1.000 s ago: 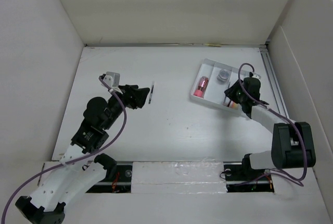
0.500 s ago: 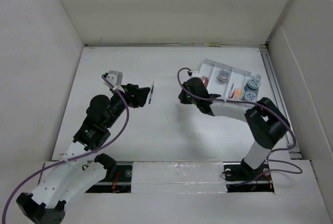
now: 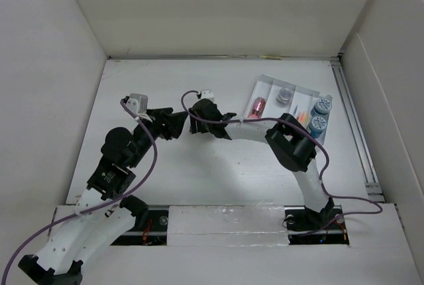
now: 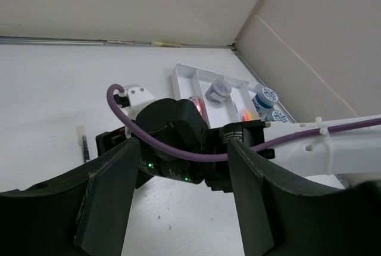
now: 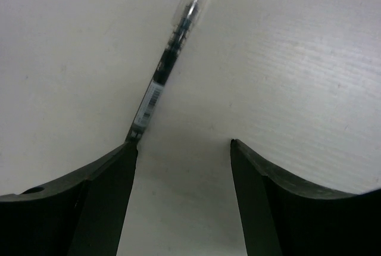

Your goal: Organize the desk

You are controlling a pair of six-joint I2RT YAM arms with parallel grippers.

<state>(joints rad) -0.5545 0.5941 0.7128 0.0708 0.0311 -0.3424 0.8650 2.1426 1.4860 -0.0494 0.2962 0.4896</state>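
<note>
The desk (image 3: 218,166) is a white tabletop between white walls. A thin dark pen (image 5: 164,71) with a clear cap lies on it at centre left; it also shows in the left wrist view (image 4: 83,147). My right gripper (image 3: 194,114) reaches far to the left and hangs open just over the pen's near end (image 5: 181,143). Its left fingertip (image 5: 128,149) is at the pen's tip and nothing is between the jaws. My left gripper (image 3: 179,122) is open and empty right next to it, facing the right wrist (image 4: 181,143).
A white compartmented tray (image 3: 265,83) stands at the back right. It holds a pink item (image 3: 257,107), a grey-capped jar (image 3: 285,95), two blue-capped bottles (image 3: 319,116) and small orange pieces. White walls bound the desk on three sides.
My right arm has swung from the tray at the right across to the left and now hangs over the pen. My left gripper has shifted only slightly.
</note>
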